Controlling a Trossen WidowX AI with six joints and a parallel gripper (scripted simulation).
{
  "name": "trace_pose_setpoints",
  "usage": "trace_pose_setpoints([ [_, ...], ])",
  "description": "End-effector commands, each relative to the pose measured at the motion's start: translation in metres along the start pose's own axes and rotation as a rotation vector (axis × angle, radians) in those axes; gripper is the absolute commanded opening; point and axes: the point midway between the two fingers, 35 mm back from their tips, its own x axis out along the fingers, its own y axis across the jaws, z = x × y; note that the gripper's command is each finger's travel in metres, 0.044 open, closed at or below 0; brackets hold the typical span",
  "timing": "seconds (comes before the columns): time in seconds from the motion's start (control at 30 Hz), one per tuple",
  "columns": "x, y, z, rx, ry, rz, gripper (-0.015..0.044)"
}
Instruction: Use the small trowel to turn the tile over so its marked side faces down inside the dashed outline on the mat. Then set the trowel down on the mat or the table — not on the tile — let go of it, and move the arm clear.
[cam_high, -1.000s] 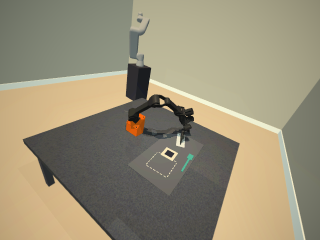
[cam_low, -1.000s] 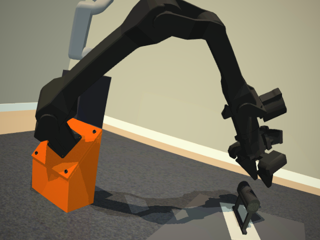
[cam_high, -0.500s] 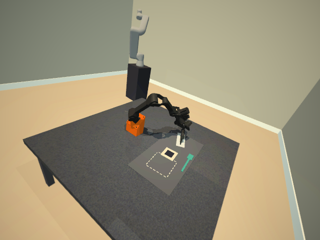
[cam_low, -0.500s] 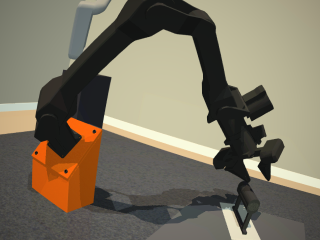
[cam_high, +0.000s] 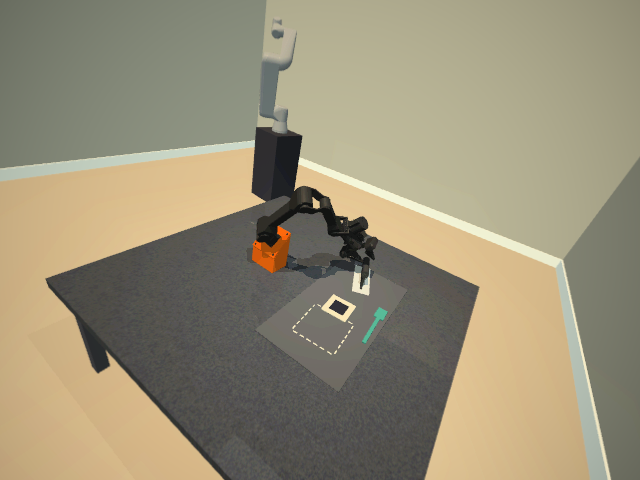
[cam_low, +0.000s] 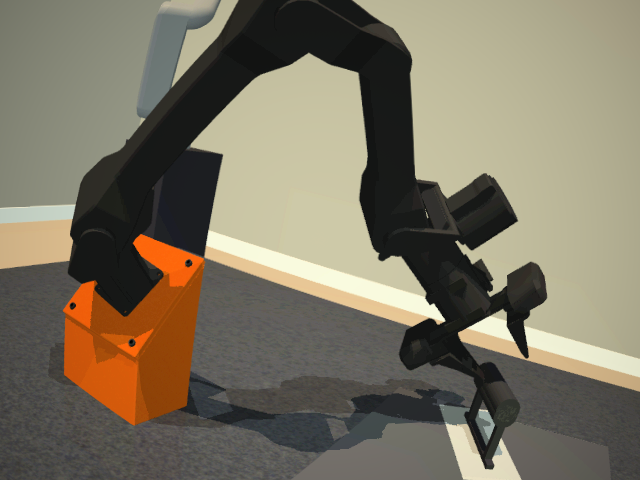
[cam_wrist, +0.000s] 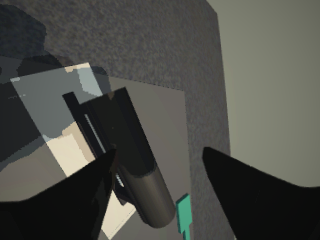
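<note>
The tile (cam_high: 338, 307) lies flat on the mat (cam_high: 336, 374) (cam_low: 372, 454) with its dark square mark up. It lies along the back edge of the dashed outline (cam_high: 333, 353) and seems to cover part of that line. The trowel's pale blade (cam_high: 356, 286) (cam_low: 465, 457) (cam_wrist: 70, 150) lies flat at the mat's back, its black handle (cam_low: 502, 400) (cam_wrist: 142, 195) raised above it on two struts. My gripper (cam_high: 366, 258) (cam_low: 502, 367) (cam_wrist: 161, 153) is open and tilted, close above the handle. In the wrist view the handle runs slantwise behind the left finger; whether they touch is unclear.
A teal spatula-shaped piece (cam_high: 374, 324) (cam_wrist: 184, 215) lies near the mat's right edge. My orange base (cam_high: 271, 254) (cam_low: 129, 382) stands at the back left of the dark table (cam_high: 206, 320). A grey arm (cam_high: 269, 87) stands on a pedestal (cam_high: 275, 165) beyond the table.
</note>
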Motion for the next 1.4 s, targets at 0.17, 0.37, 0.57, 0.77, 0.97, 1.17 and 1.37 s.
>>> trace_pose_setpoints([
  [0.17,-0.007,0.015,-0.027,-0.275,0.048,-0.036,0.03],
  [0.37,-0.01,0.02,-0.035,-0.359,0.064,-0.043,0.03],
  [0.57,-0.003,0.019,-0.035,-0.359,0.064,-0.043,0.03],
  [0.77,0.007,0.018,-0.035,-0.358,0.064,-0.043,0.03],
  [0.97,0.017,0.017,-0.036,-0.356,0.065,-0.043,0.03],
  [1.17,0.026,0.016,-0.036,-0.357,0.065,-0.043,0.03],
  [1.37,0.036,0.015,-0.037,-0.358,0.066,-0.044,0.03],
])
